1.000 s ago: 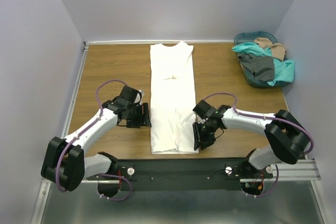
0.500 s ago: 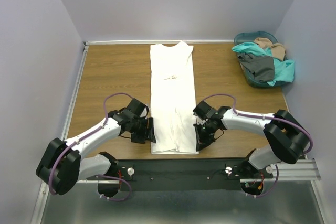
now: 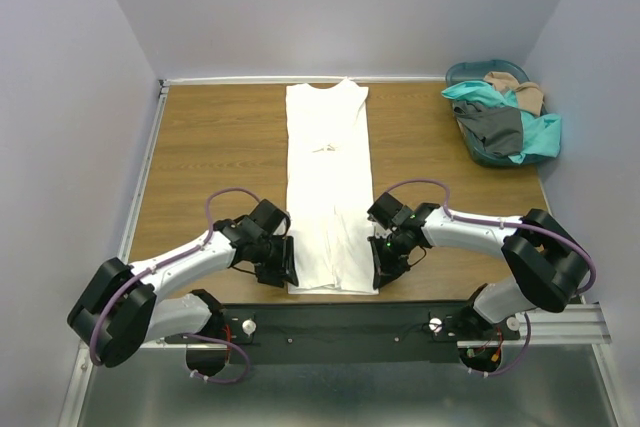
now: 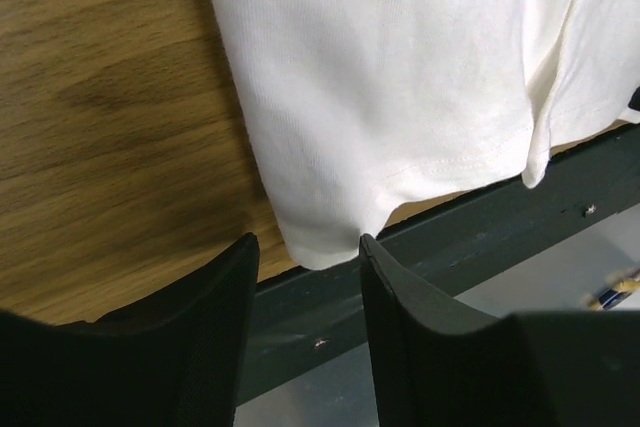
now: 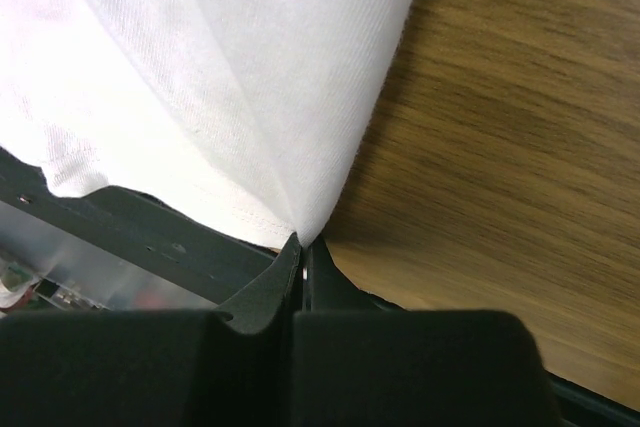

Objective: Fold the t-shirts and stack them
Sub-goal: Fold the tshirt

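At the near edge of the bench (image 3: 215,137), the white t-shirt (image 3: 328,182) lies flat as a long narrow strip, with its collar towards the far wall and its hem beside my bases. My left pincer (image 3: 286,261) sits at the hem's left corner with its jaws apart. In the left wrist view my two black fingers (image 4: 215,327) stand on either side of that corner. The tip of the cloth lies between them, unpinched, where the wood meets the dark rail (image 3: 340,322).

My right pincer (image 3: 378,265) is at the hem's right corner. In the right wrist view its jaws are pressed together, and the white fabric is caught at their tips.

Well apart, at the far right of the bench, a round teal basket (image 3: 462,71) holds a heap of shirts. The teal t-shirt (image 3: 540,135) spills over its rim, the dark grey t-shirt (image 3: 497,127) lies across the middle, and the tan t-shirt (image 3: 518,87) is on top at the back.
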Motion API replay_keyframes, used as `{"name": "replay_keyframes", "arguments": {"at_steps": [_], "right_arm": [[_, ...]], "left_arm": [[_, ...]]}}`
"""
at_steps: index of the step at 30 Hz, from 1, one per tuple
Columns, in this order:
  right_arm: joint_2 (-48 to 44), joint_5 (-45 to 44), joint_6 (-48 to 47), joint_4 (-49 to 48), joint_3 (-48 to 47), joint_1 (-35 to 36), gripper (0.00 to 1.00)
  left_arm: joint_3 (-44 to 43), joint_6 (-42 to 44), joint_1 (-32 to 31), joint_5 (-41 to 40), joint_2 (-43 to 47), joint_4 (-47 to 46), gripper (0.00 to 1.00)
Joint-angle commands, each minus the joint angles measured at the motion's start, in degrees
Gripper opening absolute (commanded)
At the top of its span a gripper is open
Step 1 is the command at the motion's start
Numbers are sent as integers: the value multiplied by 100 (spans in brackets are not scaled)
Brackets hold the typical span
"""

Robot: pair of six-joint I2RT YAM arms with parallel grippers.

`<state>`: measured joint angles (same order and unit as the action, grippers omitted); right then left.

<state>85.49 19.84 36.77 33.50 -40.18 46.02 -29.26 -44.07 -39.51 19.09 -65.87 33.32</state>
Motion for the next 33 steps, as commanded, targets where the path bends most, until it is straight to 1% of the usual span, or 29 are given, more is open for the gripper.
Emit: {"name": "replay_keyframes", "arguments": {"at_steps": [1,3,6,9,10,13,15,18,21,26,30,33], "right_arm": [[-42,47,-91,17,125,39,5],[-42,47,-91,17,125,39,5],[-50,47,-74,25,125,39,5],[-59,38,-65,17,125,39,5],[-68,29,-65,34,125,39,5],[-85,20,-48,43,134,39,4],[-156,-6,-39,52,99,30,1],[-322,-58,5,174,11,39,0],[-498,-208,84,394,-138,47,0],[-701,-558,198,939,-665,30,0],[-666,-989,225,1369,-1184,30,0],[-490,-1306,181,1511,-1588,30,0]], "left_arm": [[87,-101,-48,-63,-180,-185,48],[95,-40,-57,-64,-303,-282,43],[122,30,-75,-55,-418,-361,41],[148,48,-101,-64,-515,-414,32],[157,48,-110,-72,-532,-423,23],[148,57,-119,-64,-515,-432,12],[96,74,-119,-64,-489,-440,0],[-88,101,-127,-177,-419,-283,0],[-299,-13,-127,-458,-155,42,0],[-871,-128,-127,-871,162,569,0],[-1274,109,-119,-1065,-13,772,0],[-1521,276,-84,-1215,-233,843,0]]}}
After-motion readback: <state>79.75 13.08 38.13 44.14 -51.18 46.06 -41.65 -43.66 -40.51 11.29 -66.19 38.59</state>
